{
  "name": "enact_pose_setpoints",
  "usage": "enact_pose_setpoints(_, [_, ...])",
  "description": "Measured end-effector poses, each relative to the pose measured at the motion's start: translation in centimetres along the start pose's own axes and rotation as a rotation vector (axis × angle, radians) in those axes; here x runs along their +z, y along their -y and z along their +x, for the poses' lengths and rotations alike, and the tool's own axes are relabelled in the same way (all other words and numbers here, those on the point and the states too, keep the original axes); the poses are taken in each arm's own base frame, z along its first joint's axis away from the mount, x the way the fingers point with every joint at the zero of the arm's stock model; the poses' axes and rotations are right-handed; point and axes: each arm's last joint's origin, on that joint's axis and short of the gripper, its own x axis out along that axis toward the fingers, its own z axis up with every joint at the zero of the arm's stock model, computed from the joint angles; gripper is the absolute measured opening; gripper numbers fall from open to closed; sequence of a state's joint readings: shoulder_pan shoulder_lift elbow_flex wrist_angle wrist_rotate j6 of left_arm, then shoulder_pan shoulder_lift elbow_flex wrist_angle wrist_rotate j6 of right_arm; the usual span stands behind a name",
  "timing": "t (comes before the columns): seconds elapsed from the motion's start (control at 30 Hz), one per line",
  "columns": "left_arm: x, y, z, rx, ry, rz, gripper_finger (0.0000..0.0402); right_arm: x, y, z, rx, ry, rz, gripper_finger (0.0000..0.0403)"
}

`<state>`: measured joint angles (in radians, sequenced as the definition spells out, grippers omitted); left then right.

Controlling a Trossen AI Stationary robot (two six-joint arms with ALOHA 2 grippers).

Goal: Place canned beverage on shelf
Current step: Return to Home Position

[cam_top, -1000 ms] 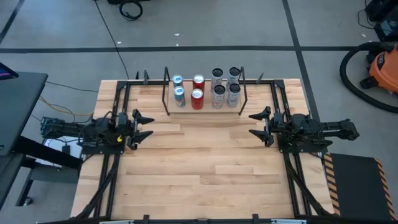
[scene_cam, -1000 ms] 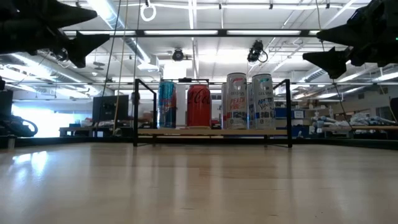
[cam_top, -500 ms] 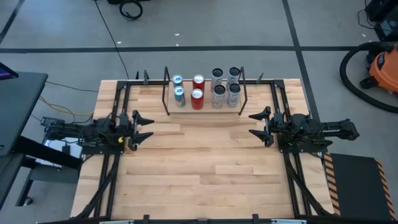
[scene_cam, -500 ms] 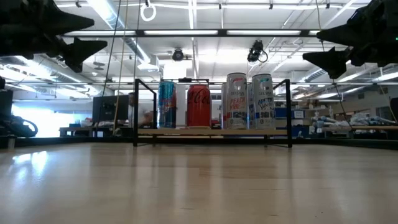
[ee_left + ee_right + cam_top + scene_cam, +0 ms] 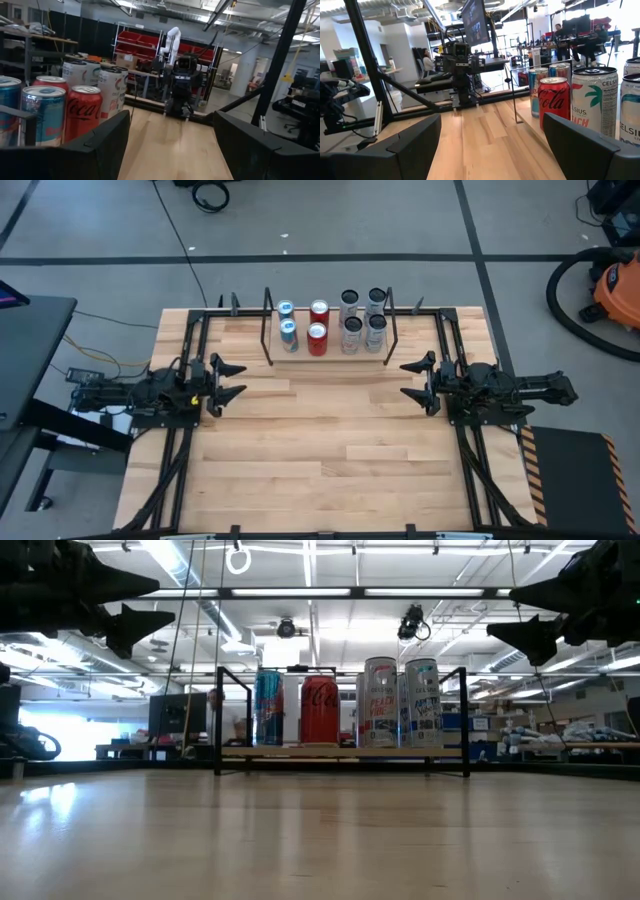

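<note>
Your left claw (image 5: 240,379) and right claw (image 5: 405,379) hang open and empty at opposite sides of the light wooden worktop (image 5: 320,442). Blue cans (image 5: 289,330), red cans (image 5: 317,335) and white cans (image 5: 352,328) stand on the low light-wood, black-rodded shelf (image 5: 300,358).

The shelf (image 5: 340,751) has a pale wooden plank, matt, and thin black metal rods. The cans (image 5: 380,700) on the shelf are smooth metal with glossy printed sides. The table (image 5: 320,450) under the shelf is light wood, smooth, slightly shiny.
</note>
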<state>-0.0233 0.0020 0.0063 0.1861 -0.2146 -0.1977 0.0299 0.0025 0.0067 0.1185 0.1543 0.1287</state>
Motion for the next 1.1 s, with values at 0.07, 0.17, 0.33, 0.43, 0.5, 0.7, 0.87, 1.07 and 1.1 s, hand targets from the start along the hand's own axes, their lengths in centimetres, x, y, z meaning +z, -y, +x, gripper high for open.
enact_pose_setpoints(0.07, [0.0, 0.0, 0.0, 0.0, 0.0, 0.001, 0.0288, 0.0, 0.0, 0.0, 0.0, 0.0, 0.0, 0.0358])
enact_pose_setpoints(0.17, [0.0, 0.0, 0.0, 0.001, 0.0, 0.0, 0.0288, 0.0, 0.0, 0.0, 0.0, 0.0, 0.0, 0.0358])
enact_pose_setpoints(0.33, [-0.02, 0.0, 0.02, 0.001, -0.002, 0.001, 0.0288, 0.0, 0.0, 0.0, 0.0, 0.0, 0.0, 0.0358])
enact_pose_setpoints(0.43, [-0.02, 0.0, 0.03, 0.001, -0.002, 0.001, 0.0288, 0.0, 0.0, 0.0, 0.0, 0.0, 0.0, 0.0358])
enact_pose_setpoints(0.5, [-0.03, 0.0, 0.03, 0.001, -0.003, 0.001, 0.0288, 0.0, 0.0, 0.0, 0.0, 0.0, 0.0, 0.0358])
enact_pose_setpoints(0.7, [-0.02, 0.0, 0.03, 0.001, -0.002, 0.001, 0.0288, 0.0, 0.17, 0.01, -0.059, 0.005, -0.019, 0.0358])
enact_pose_setpoints(0.87, [-0.01, 0.0, 0.03, 0.001, -0.001, 0.001, 0.0288, 0.0, 0.17, 0.01, -0.06, 0.005, -0.019, 0.0358])
enact_pose_setpoints(1.07, [-0.01, 0.0, 0.03, 0.001, -0.001, 0.0, 0.0288, 0.0, 0.17, 0.01, -0.061, 0.005, -0.02, 0.0358])
enact_pose_setpoints(1.1, [-0.01, 0.0, 0.03, 0.001, -0.001, 0.0, 0.0288, 0.0, 0.17, 0.01, -0.061, 0.005, -0.02, 0.0358])
